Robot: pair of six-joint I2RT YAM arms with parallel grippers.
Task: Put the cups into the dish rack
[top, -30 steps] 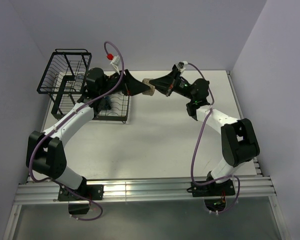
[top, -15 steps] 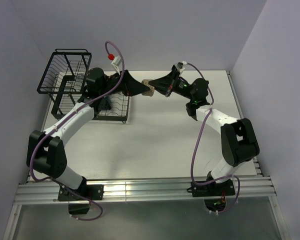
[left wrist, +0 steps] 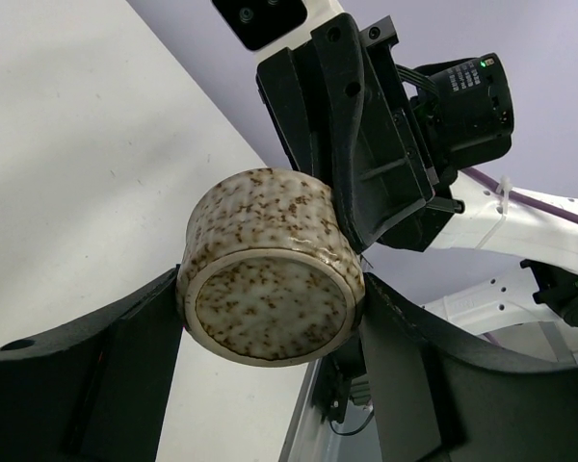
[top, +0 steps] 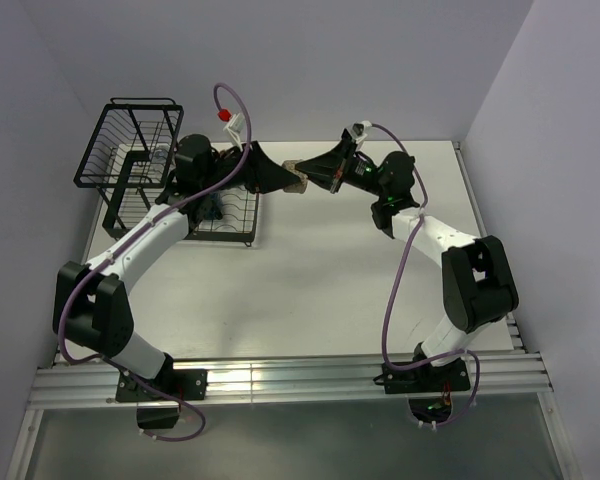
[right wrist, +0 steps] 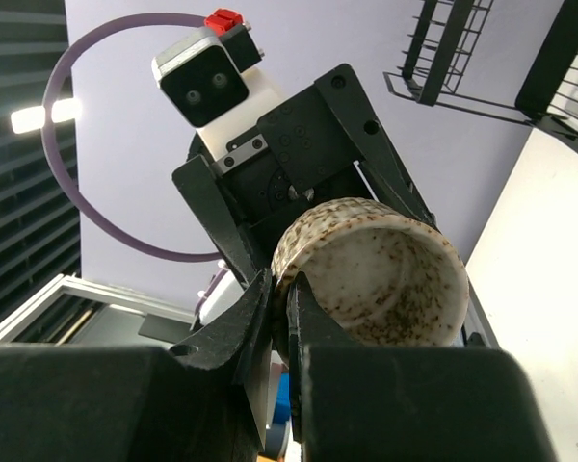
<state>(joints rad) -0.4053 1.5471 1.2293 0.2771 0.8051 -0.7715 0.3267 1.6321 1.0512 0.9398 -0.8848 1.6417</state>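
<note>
- The dish rack [top: 140, 101] stands toward 10 o'clock on the table [top: 310, 280]. Its tall wire basket is at the far left, and the flat slotted tray lies at the basket's 4 o'clock.
- The left gripper [top: 283, 180] hangs just past the tray's 3 o'clock edge and points toward 3 o'clock. In its wrist view its fingers [left wrist: 135, 356] touch the cup's speckled wall at 9 and 3 o'clock, clamped on it.
- The low beige cup [top: 297, 177] lies on its side in the air between the two grippers. Its base faces the left gripper and its mouth faces the right one.
- The right gripper [top: 312, 172] reaches in from 3 o'clock. Its jaws are narrow and pinch the cup's rim near 8 o'clock of the mouth, with one finger [right wrist: 313, 346] inside and the other outside.
</note>
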